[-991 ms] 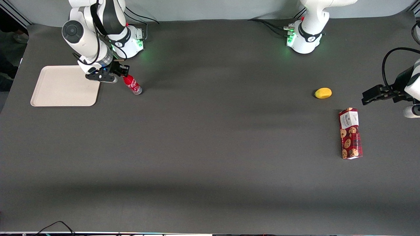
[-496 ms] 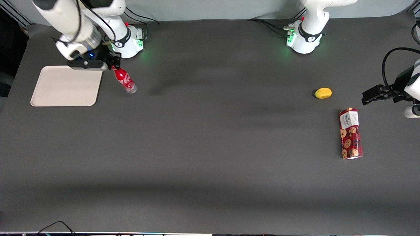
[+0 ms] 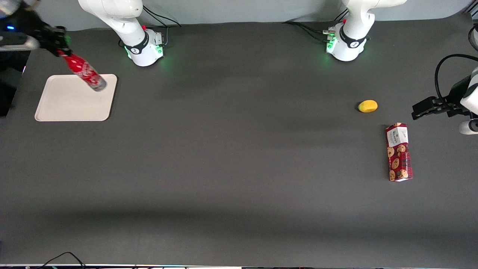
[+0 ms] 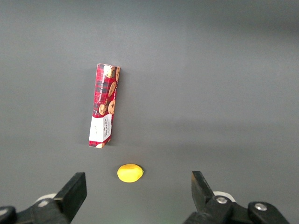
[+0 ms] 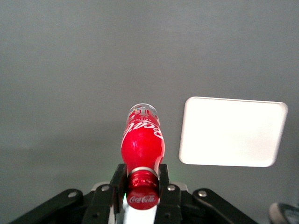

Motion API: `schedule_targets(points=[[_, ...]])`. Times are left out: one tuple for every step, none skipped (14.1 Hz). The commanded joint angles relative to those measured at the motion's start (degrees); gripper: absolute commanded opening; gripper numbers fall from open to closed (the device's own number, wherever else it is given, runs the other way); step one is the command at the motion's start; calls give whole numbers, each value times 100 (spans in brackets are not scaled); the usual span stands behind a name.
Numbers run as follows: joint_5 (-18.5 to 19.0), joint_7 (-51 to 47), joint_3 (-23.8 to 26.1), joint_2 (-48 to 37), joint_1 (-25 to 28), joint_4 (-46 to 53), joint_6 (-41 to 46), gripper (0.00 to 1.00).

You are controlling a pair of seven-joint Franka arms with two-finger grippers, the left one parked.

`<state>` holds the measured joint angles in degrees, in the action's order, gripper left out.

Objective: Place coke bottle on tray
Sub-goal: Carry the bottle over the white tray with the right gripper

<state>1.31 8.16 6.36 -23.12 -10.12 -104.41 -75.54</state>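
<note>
The coke bottle (image 3: 82,71) is a slim red bottle with white script, held by its neck and hanging tilted high in the air. My right gripper (image 3: 56,45) is shut on it at the working arm's end of the table. Its clear base shows over the cream-white tray (image 3: 67,106), which lies flat on the dark table. In the right wrist view the bottle (image 5: 141,137) points away from the gripper (image 5: 141,179), whose black fingers (image 5: 117,179) clamp the neck just under the red cap, and the tray (image 5: 231,133) lies beside it far below.
A red cookie box (image 3: 399,152) and a yellow lemon-like fruit (image 3: 368,106) lie toward the parked arm's end of the table, also seen from the left wrist as the box (image 4: 103,105) and fruit (image 4: 130,172). Two white arm bases (image 3: 143,46) stand at the table's rear edge.
The gripper has lifted the coke bottle off the table and carried it up and sideways, still beside the tray.
</note>
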Motion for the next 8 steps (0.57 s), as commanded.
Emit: schedule_targets(points=[[553,1183,-590,203,28,667,434,0],[746,1640,-853,220,28,702,435,0],[913,2080,-1160,238,10,694,426,0],[1141,2389,-1477,395,1,694,374,0],[1352,2714,-1793,605,19,694,216,0],[1424,3109,-2101,790,10,659,-98,0],[1433,3452,-2373,992,-16,606,-424,0],[1451,3717,-2663,1255,-16,528,-714,0]])
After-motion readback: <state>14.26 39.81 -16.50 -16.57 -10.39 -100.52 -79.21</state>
